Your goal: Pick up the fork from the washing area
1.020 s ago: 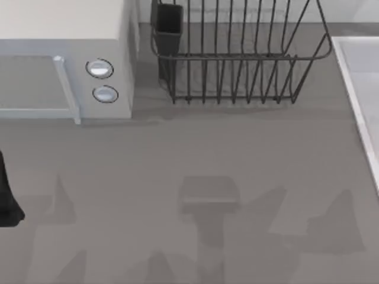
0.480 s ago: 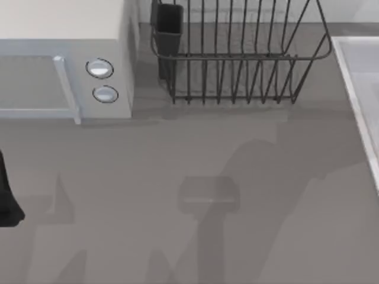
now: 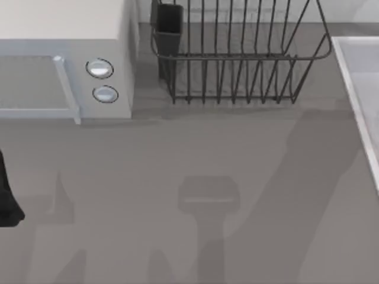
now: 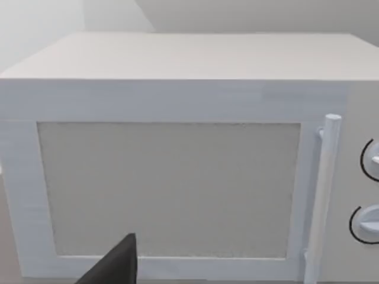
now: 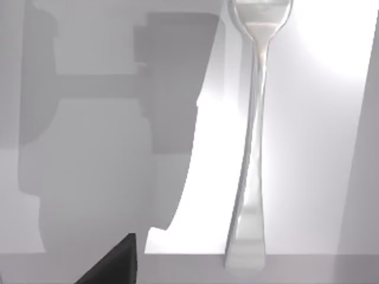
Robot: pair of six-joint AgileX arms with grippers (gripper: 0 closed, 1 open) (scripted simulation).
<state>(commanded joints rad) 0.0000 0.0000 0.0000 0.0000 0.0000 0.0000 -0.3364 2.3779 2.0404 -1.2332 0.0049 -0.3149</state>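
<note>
Fork (image 5: 251, 148) lies flat in sink (image 3: 362, 94), right table edge, beneath right wrist camera. Left arm (image 3: 7, 195) parked left. Both claws' state unclear.

No readable text, label, brand, number or sign is being displayed on any surface. The two round dials (image 3: 99, 68) on the microwave (image 3: 65, 59) front are being shown without markings or scale figures, and the microwave door panel (image 4: 169, 189) is being shown blank. No lettering is being presented on the dish rack (image 3: 237, 53), on the fork (image 5: 251, 148), on the sink basin (image 3: 361, 71) or on the bench (image 3: 177, 154).
</note>
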